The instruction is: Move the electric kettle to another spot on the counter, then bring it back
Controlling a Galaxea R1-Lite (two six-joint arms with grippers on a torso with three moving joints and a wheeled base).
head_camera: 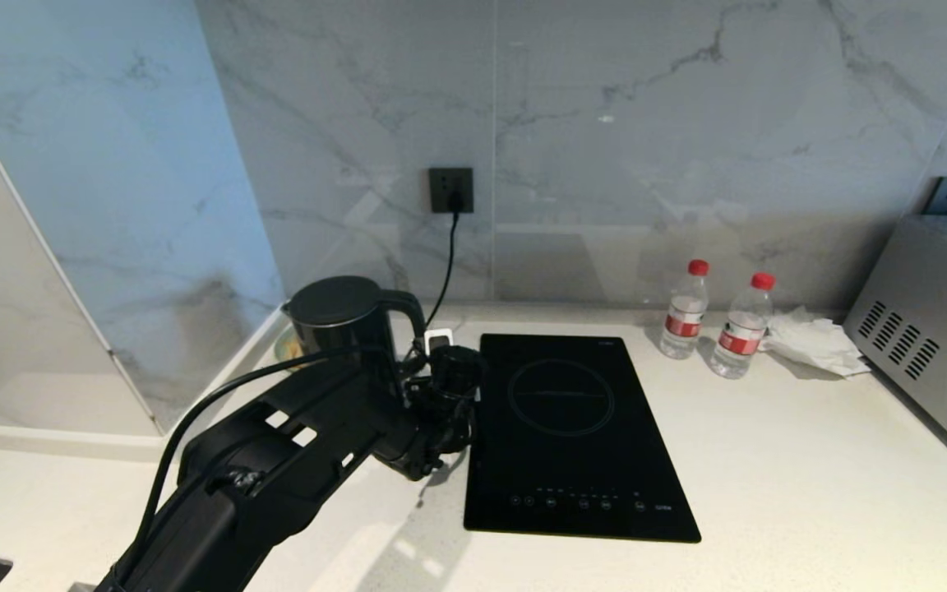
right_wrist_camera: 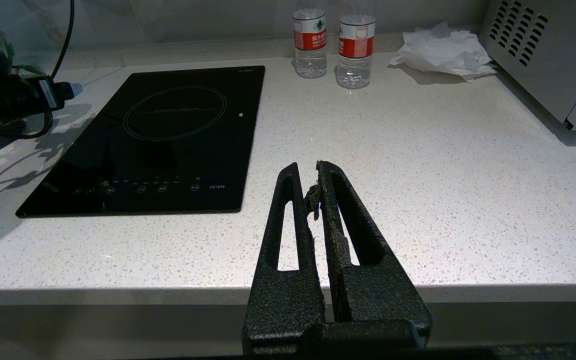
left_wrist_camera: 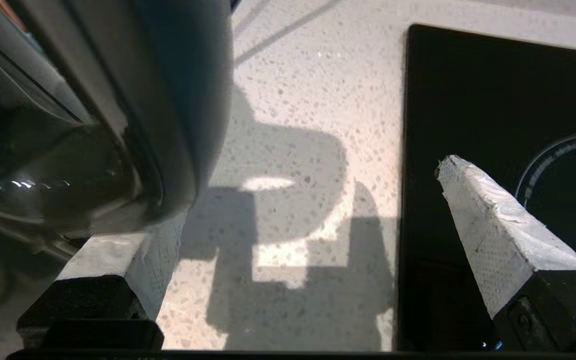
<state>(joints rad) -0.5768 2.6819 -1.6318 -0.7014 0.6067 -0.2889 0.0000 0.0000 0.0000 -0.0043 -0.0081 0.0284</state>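
Right gripper (right_wrist_camera: pixel 313 192) parked at counter (head_camera: pixel 769 460) front edge, jaws together. Left gripper (left_wrist_camera: pixel 298 250), jaws wide apart, beside electric kettle (head_camera: pixel 334 316) handle for grasp; kettle stands far-left, by wall.

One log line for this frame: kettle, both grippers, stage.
stage: approach | electric kettle: upright on counter, ungrasped | left gripper: open beside handle | right gripper: shut, parked at counter edge

Matte black slotted left arm (head_camera: pixel 276 460) with looping black cable; white-padded fingers (left_wrist_camera: pixel 493 225).
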